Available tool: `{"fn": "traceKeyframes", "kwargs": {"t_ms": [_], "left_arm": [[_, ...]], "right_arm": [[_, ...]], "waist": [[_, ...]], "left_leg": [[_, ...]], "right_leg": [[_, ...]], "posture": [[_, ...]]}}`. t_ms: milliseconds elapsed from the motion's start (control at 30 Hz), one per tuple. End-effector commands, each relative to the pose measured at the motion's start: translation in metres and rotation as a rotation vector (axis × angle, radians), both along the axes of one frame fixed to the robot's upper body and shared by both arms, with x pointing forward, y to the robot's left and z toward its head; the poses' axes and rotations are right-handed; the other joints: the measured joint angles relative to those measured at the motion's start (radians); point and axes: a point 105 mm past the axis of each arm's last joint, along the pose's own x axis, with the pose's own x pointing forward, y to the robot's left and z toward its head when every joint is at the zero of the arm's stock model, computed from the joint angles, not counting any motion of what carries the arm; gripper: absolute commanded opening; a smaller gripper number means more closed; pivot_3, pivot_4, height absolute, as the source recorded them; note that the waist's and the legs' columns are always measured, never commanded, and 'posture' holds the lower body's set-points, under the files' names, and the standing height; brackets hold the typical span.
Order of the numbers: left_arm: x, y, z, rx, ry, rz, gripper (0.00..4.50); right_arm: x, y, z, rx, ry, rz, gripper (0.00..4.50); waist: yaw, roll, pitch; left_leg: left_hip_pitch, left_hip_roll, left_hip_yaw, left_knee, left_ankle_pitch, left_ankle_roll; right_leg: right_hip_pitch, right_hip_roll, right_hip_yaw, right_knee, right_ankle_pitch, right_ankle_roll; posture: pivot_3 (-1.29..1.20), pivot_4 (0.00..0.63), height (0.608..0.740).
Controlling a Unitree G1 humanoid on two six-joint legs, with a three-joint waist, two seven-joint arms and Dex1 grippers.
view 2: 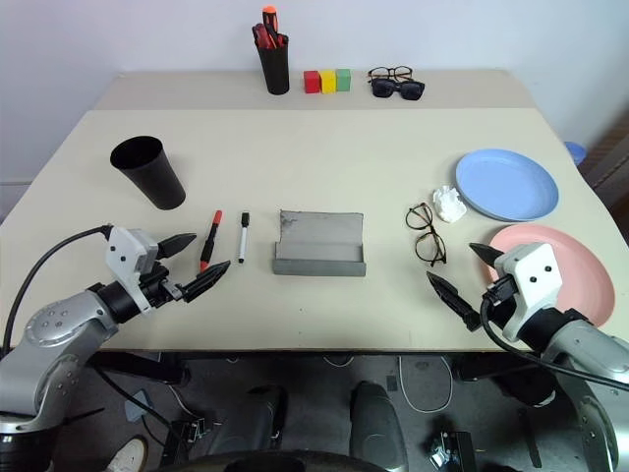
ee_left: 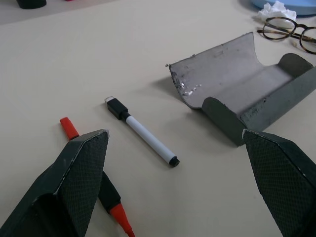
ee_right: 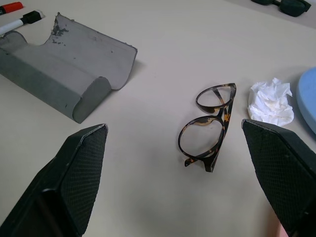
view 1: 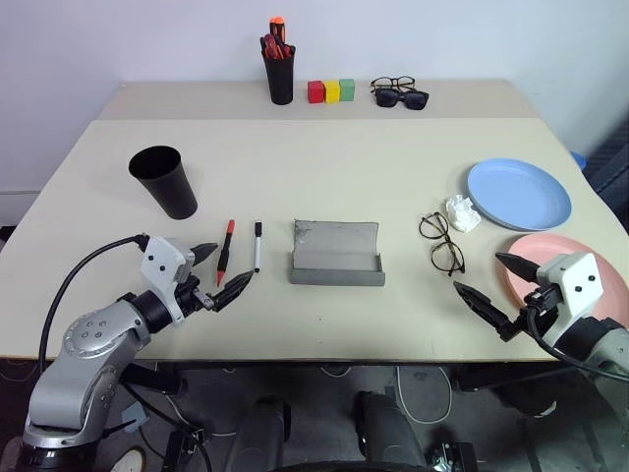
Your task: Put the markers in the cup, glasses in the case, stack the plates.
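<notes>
Two markers lie side by side on the table, one red-capped (view 1: pixel 227 241) and one black-capped with a white body (view 1: pixel 257 246). My left gripper (view 1: pixel 236 262) hovers open just in front of them, holding nothing. The black cup (view 1: pixel 164 181) stands upright behind them to the left. The grey case (view 1: pixel 336 254) lies open at the table's middle. To its right rest the glasses (view 1: pixel 441 243), folded shut. My right gripper (view 1: pixel 476 271) is open and empty, near the glasses. The blue plate (view 1: pixel 518 194) and the pink plate (view 1: pixel 541 251) sit apart at the right, the pink one partly behind my right hand.
A crumpled white tissue (view 1: pixel 462 212) lies between the glasses and the blue plate. At the back stand a black holder of red-orange pens (view 1: pixel 279 69), three coloured blocks (view 1: pixel 331 91), and dark-framed spectacles with sunglasses (view 1: pixel 400 93).
</notes>
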Motion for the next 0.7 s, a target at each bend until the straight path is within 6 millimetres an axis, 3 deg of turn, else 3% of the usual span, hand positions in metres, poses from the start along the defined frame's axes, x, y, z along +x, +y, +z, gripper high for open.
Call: {"fn": "traceKeyframes", "kwargs": {"t_ms": [33, 700], "left_arm": [[-0.0036, -0.0057, 0.0093, -0.017, -0.041, -0.036, 4.45], [-0.0049, -0.0044, 0.0101, -0.015, -0.049, -0.007, 4.45]], "right_arm": [[-0.0004, -0.0031, 0.0069, -0.012, -0.039, -0.008, 4.43], [0.0054, 0.0014, 0.0068, -0.022, -0.082, 0.008, 4.43]], "waist": [[0.000, 0.000, 0.000], [0.000, 0.000, 0.000]], "left_leg": [[0.000, 0.000, 0.000, 0.000, 0.000, 0.000], [0.000, 0.000, 0.000, 0.000, 0.000, 0.000]], "right_leg": [[0.000, 0.000, 0.000, 0.000, 0.000, 0.000], [0.000, 0.000, 0.000, 0.000, 0.001, -0.001]], "posture": [[0.00, 0.150, 0.740], [0.00, 0.150, 0.740]]}}
